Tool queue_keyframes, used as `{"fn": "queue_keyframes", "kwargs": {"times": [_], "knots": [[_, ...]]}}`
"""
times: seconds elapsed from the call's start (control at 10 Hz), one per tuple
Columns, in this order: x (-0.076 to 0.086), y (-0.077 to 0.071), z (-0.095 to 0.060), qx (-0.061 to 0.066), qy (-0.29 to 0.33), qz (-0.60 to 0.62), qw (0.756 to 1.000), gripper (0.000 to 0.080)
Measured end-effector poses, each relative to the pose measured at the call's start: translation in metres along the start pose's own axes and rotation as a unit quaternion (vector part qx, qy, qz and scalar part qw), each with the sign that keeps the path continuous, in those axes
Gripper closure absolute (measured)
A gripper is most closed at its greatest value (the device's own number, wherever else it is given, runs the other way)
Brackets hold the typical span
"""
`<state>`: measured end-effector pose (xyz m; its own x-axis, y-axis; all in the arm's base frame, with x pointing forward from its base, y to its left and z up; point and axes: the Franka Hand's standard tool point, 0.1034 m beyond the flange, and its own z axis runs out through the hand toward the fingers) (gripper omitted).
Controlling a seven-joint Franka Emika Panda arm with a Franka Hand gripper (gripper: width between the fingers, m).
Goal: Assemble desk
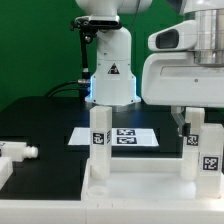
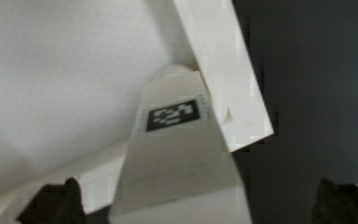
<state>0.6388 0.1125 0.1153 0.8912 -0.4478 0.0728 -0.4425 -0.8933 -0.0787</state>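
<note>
White desk tabletop (image 1: 135, 185) upturned, three tagged legs (image 1: 99, 140) standing upright

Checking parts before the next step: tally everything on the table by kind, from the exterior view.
tabletop: 1
upright legs standing on it: 3
loose leg lying at the exterior view's left: 1
white piece cut off by the frame edge, kind unclear: 1
marker board: 1
Total: 7
</note>
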Motion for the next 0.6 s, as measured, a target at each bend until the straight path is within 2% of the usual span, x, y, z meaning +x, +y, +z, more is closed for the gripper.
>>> {"fn": "queue_keyframes", "kwargs": {"times": [0.1,0.2,0.3,0.4,0.5,0.6], "knots": [[-0.0001,-0.0001,0.0001,0.0,0.0,0.014,1.0,0.0232],[-0.0001,0.0001,0.0002,0.0,0.0,0.024,1.0,0.0367],[-0.0001,0.0,0.0003,0.0,0.0,0.045,0.999,0.0367],[0.0,0.0006,0.0004,-0.001,0.0,0.076,0.997,0.0515],[0.0001,0.0008,0.0005,-0.001,0.0,0.125,0.992,0.0515],[-0.0019,-0.0002,0.0006,-0.007,0.001,0.185,0.983,0.0515]]}}
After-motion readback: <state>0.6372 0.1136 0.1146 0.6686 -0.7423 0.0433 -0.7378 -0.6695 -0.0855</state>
